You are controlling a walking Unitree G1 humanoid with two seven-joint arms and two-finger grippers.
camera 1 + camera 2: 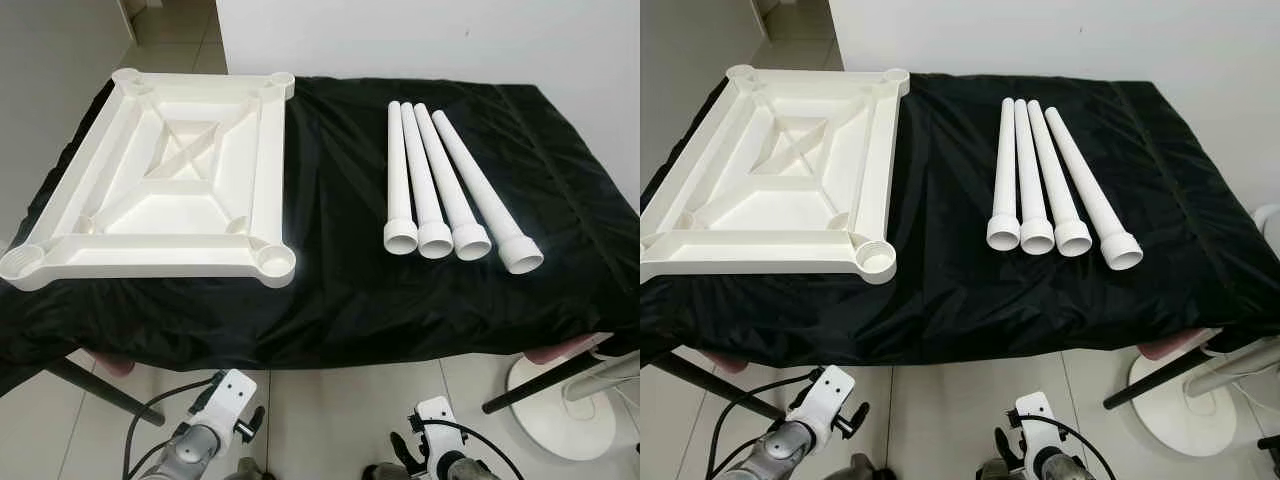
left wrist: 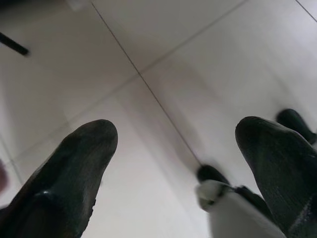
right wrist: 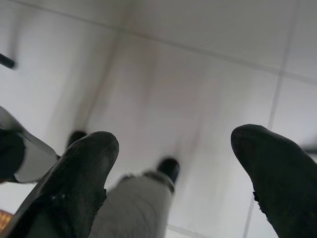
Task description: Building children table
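Observation:
An upside-down white plastic table top (image 1: 160,185) lies on the left half of a work table draped in black cloth (image 1: 340,290); threaded sockets sit at its corners. To its right, several white tube legs (image 1: 440,185) lie side by side, wide ends toward me. Both arms hang low in front of the work table's near edge, the left wrist (image 1: 215,410) and right wrist (image 1: 435,450) below it. My left gripper (image 2: 178,131) is open over the tiled floor, holding nothing. My right gripper (image 3: 176,141) is also open and holds nothing.
A white round stand base (image 1: 560,410) sits on the floor at the right, beside a black table leg (image 1: 540,385). Another black leg (image 1: 95,390) slants at the left. A white wall runs behind the work table. My own legs (image 3: 133,208) appear below the grippers.

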